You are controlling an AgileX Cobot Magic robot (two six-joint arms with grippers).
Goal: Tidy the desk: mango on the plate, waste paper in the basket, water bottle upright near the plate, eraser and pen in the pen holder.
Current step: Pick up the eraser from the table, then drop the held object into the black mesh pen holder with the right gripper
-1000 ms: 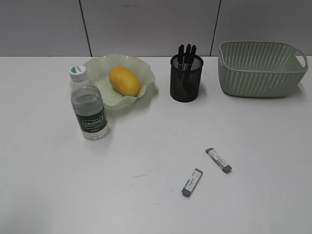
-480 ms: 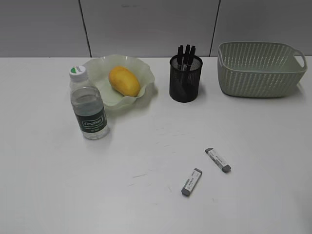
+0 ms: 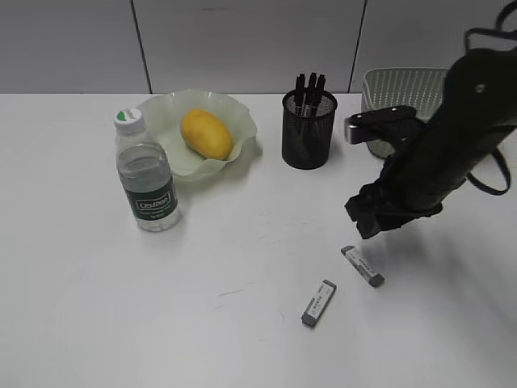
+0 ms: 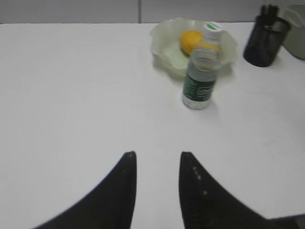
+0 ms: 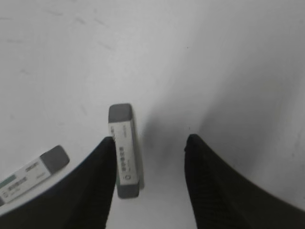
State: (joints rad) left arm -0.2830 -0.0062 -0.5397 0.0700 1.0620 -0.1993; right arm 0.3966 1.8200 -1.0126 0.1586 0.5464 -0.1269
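Right tool (image 5: 150, 143) hangs low over the white surface (image 3: 97, 307), jaws apart, nothing between them. One eraser (image 5: 125, 150) lies flat just beside the left finger (image 5: 97, 181), mostly outside the gap; in the exterior view this eraser (image 3: 362, 266) sits right below the dark arm (image 3: 440, 153). Second eraser (image 3: 318, 302) lies near it, apart, closer to the front edge.

Left tool (image 4: 157, 191) hovers over bare surface, fingers parted with a narrow gap, gripping nothing.

Mango (image 3: 206, 133) rests in the ruffled green plate (image 3: 166, 109). Water bottle (image 3: 147, 174) stands upright just in front of the plate's left side. Pen holder (image 3: 308, 129) stands right of the plate, black pens (image 3: 309, 87) sticking up from it. Basket (image 3: 404, 85) at the back right, partly hidden by the arm; contents not visible. Waste paper not seen anywhere.
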